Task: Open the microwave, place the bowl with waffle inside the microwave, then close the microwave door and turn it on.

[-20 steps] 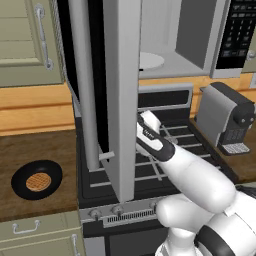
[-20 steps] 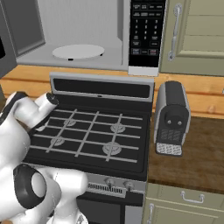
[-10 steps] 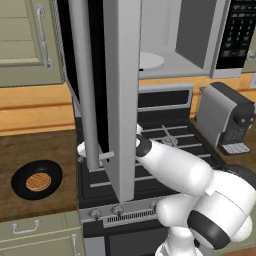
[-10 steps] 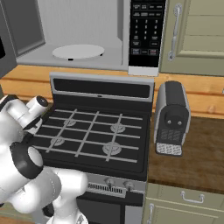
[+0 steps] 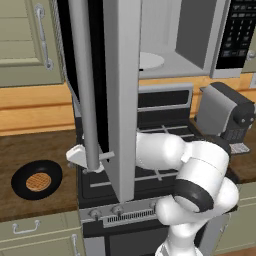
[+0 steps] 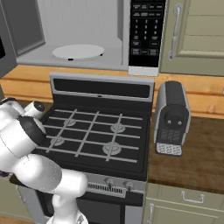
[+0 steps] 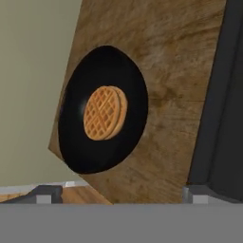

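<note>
The microwave (image 6: 30,26) hangs open above the stove, its white turntable (image 6: 78,51) bare. In the left base view the microwave door (image 5: 121,75) stands swung out toward the camera, with its bar handle (image 5: 84,75) in front. The black bowl (image 5: 20,181) holding the waffle (image 5: 39,182) rests on the wooden counter left of the stove. My gripper (image 5: 76,155) reaches left behind the door, above the counter's edge and to the right of the bowl. In the hand view the bowl (image 7: 80,142) and waffle (image 7: 104,113) lie ahead of my open gripper (image 7: 122,195), nothing between its fingertips (image 7: 47,193).
The black gas stove (image 6: 96,135) lies under the microwave. A grey coffee machine (image 6: 173,118) stands on the counter to its right. The keypad panel (image 6: 146,30) is on the microwave's right side. Beige cabinets (image 5: 25,40) flank it.
My arm has swung left from over the stove, passing behind the open door, and the hand now sits lower, near the counter's edge by the bowl. The jaws stayed open.
</note>
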